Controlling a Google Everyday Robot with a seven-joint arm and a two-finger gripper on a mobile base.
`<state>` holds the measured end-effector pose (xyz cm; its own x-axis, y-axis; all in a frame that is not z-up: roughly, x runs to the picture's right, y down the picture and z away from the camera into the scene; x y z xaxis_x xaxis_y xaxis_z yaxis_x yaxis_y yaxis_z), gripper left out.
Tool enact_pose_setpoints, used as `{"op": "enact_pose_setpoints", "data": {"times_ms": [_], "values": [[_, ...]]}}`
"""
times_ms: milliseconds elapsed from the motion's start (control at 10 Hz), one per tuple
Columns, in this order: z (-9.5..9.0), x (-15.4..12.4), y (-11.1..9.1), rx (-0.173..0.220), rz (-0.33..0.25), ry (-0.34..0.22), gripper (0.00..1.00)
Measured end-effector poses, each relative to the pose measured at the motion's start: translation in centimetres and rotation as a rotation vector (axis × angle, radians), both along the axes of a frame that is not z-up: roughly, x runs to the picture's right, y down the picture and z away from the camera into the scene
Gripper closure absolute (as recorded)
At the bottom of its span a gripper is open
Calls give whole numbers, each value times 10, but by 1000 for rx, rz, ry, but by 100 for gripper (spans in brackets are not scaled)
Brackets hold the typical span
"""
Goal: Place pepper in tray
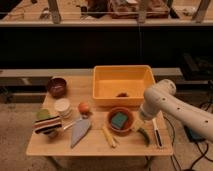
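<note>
The slim, curved green pepper is lying on the wooden bench at lower right, outside the deep yellow plastic tray. The gripper is hovering just above it, and whether it is gripping cannot be told. Lifting and placing appear to be remaining.

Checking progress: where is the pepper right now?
In the camera view, the pepper lies on the table right of the terracotta bowl, just below the pincer.

The bench carries the tray, a terracotta bowl, a dark bowl and the pepper. The jaws hang low over it, just beside the pepper.
</note>
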<state>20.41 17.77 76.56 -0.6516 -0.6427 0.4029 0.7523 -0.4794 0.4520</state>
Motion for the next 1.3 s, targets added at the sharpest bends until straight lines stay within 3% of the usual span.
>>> {"op": "enact_pose_setpoints", "data": {"times_ms": [300, 700, 1300], "values": [[8, 8, 25, -25, 11, -64, 20], [15, 9, 45, 0, -25, -140, 20], [30, 8, 66, -6, -97, -162, 20]]}}
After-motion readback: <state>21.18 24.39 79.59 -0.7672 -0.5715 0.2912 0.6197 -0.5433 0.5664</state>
